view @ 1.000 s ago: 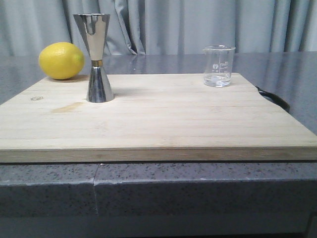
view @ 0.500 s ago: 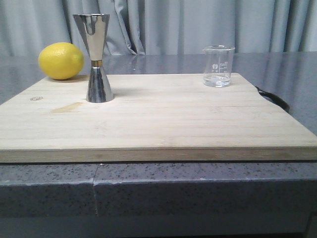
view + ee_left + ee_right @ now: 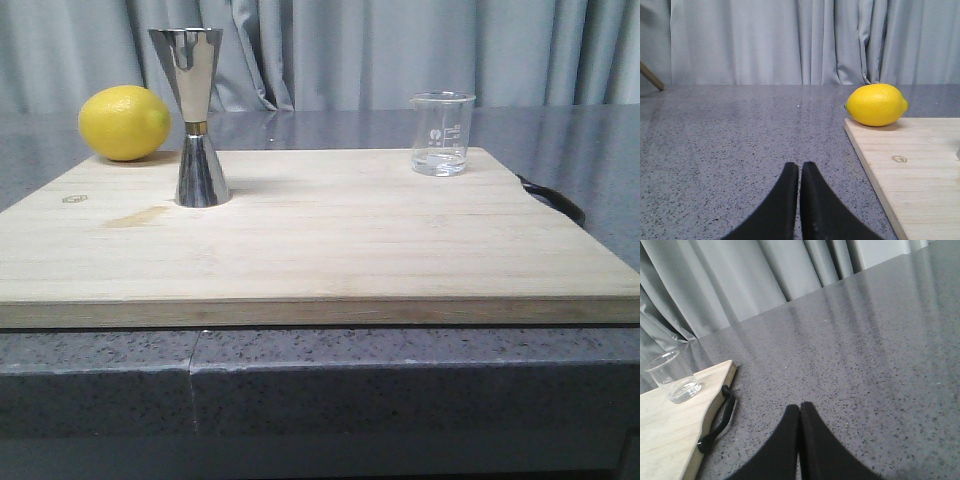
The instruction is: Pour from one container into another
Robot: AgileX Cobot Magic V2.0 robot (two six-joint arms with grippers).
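Note:
The clear glass beaker (image 3: 441,133) stands upright at the far right of the wooden board (image 3: 330,250); it also shows in the right wrist view as the beaker (image 3: 673,377). The tall steel jigger (image 3: 198,118) with its gold waist band stands upright on the board's left part. My left gripper (image 3: 799,166) is shut and empty over the grey counter, left of the board, away from the jigger. My right gripper (image 3: 800,407) is shut and empty over the counter, right of the board, apart from the beaker. Neither gripper shows in the front view.
A yellow lemon (image 3: 124,122) rests at the board's far left corner, seen also as the lemon (image 3: 876,104). A black handle (image 3: 717,422) hangs on the board's right edge. Grey curtains (image 3: 400,50) close the back. The counter's front edge (image 3: 320,350) lies just before the board.

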